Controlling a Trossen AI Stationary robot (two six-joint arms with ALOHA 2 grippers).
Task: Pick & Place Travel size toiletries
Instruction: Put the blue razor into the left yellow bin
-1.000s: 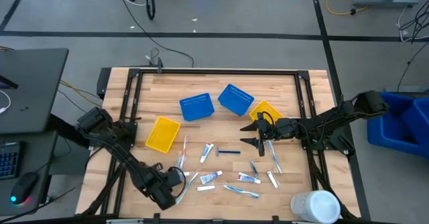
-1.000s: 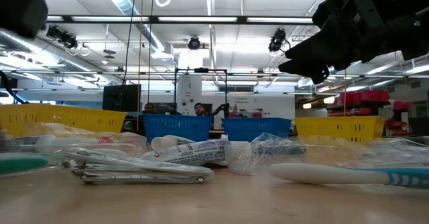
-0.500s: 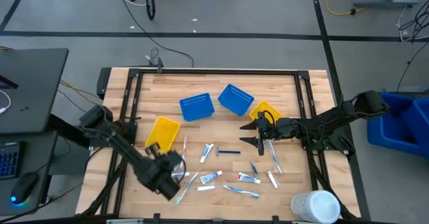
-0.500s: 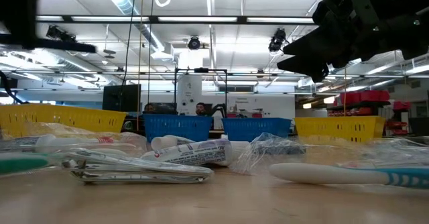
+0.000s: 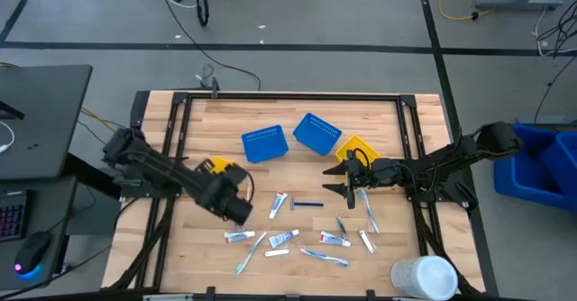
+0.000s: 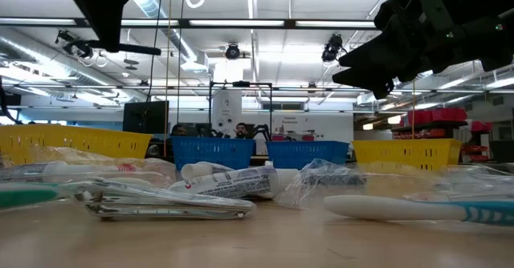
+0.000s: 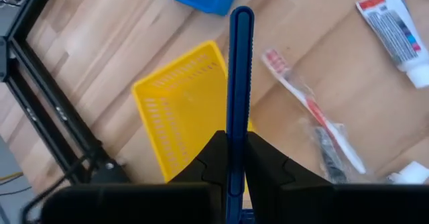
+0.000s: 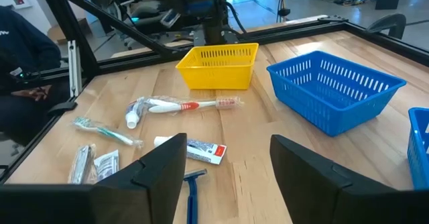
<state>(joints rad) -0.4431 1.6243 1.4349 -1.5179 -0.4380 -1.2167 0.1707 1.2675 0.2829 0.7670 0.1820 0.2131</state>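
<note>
My left gripper [image 5: 236, 207] hovers beside the left yellow basket [image 7: 181, 100] and is shut on a slim blue razor [image 7: 238, 70]. My right gripper [image 5: 346, 180] is open and held above the table near the right yellow basket [image 5: 359, 148], touching nothing. Between them, several toiletries lie flat on the wood: white tubes [image 5: 283, 239], a dark blue razor [image 5: 306, 205], a red-and-white toothbrush [image 7: 301, 100] and white and teal toothbrushes [image 5: 325, 256]. The right wrist view shows the razor [image 8: 193, 187] just ahead of the open fingers. My left gripper pinches the blue razor's handle [image 7: 234, 127] between its two fingers [image 7: 213, 158]. The handle lies across the fingers and sticks out past them. The razor is lifted clear, with its free end [image 7: 241, 15] over the basket's far edge.
Two blue mesh baskets [image 5: 264, 143] [image 5: 316, 132] stand toward the table's far side. A large white cylinder [image 5: 424, 277] sits at the near right corner. Black frame rails [image 5: 171, 148] run along the table's sides. Bare wood lies along the far edge.
My left arm has risen from the table's near edge and swung toward the far edge, up to the left yellow basket, with the blue razor in its fingers. A tube and a toothbrush that it covered now show near the near edge.
</note>
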